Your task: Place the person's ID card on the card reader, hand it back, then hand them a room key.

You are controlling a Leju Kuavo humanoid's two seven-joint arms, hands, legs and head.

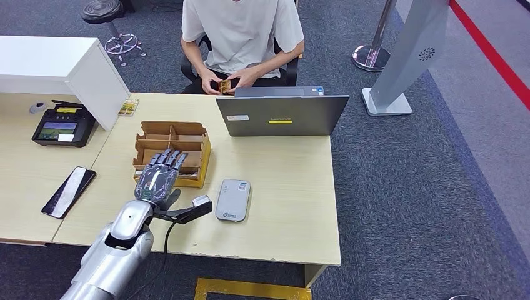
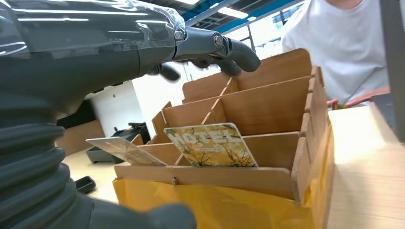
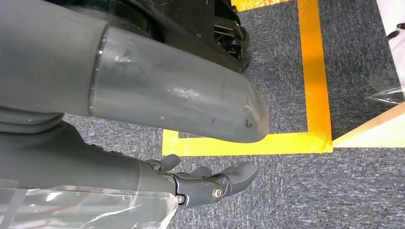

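Observation:
My left hand hovers open over the near side of the cardboard key box, its fingers apart and holding nothing. In the left wrist view the hand reaches above the box, where a yellow hotel key card and a second card stand in the front slots. The white card reader lies on the table right of my hand. A seated person across the table holds a small card in both hands. My right hand hangs down over the carpet, fingers loosely spread.
An open grey laptop stands at the table's far edge. A black payment terminal and a phone lie on the left table. A white cabinet sits at the back left. Yellow floor tape marks the carpet.

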